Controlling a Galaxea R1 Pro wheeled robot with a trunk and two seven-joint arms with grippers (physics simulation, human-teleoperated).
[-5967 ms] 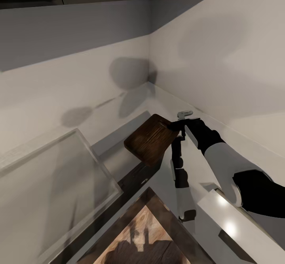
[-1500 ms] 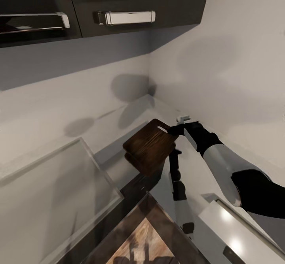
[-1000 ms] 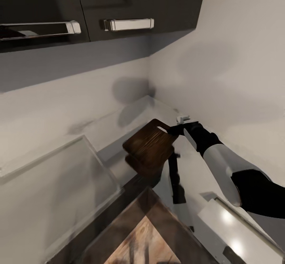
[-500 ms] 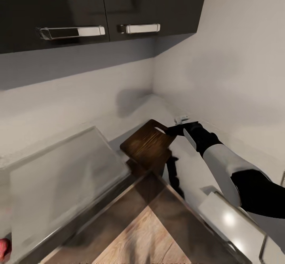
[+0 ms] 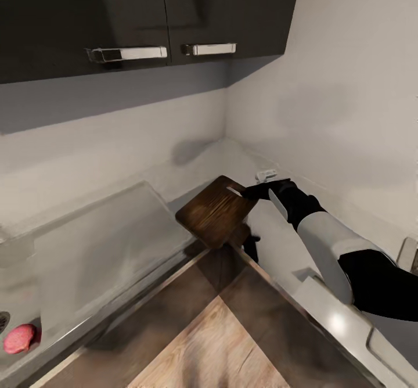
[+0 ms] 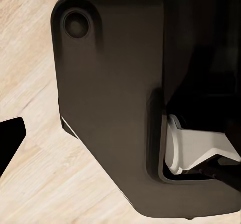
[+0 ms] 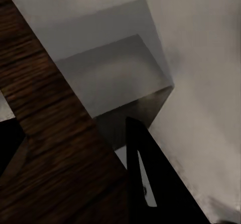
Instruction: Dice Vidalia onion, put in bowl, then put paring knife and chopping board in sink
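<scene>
Head view: right gripper [image 5: 251, 191] clamped on the slot-handle end of the chopping board [image 5: 216, 211], which is lifted clear of the countertop [image 5: 278, 248] near the room's corner and tilted, its far end hanging out past the countertop's edge.

Right wrist view: chopping board [image 7: 55, 133] grain runs close along one dark finger [image 7: 150, 184]; the board's edge sits against it, so the grip looks taken at the rim, not deep.

Left wrist view: robot's own dark body panel and pale wooden floor [image 6: 30, 73]; the left gripper's state cannot be told.

Step in hand, as judged: carrying the board to the sink [image 5: 87, 248]. Done well, the board is kept level enough not to pivot in a rim grip, swung wide of the countertop's edge, brought over the basin and lowered until it rests before the fingers part. The drainboard's glossy flat lies between board and basin, so the carry should clear it.

Vidalia onion [image 5: 20, 338]: pinkish ball lying in the sink beside the round drain, well apart from the right gripper, on the far side of the drainboard from the board. Its presence there suggests the dicing is not yet done.
</scene>
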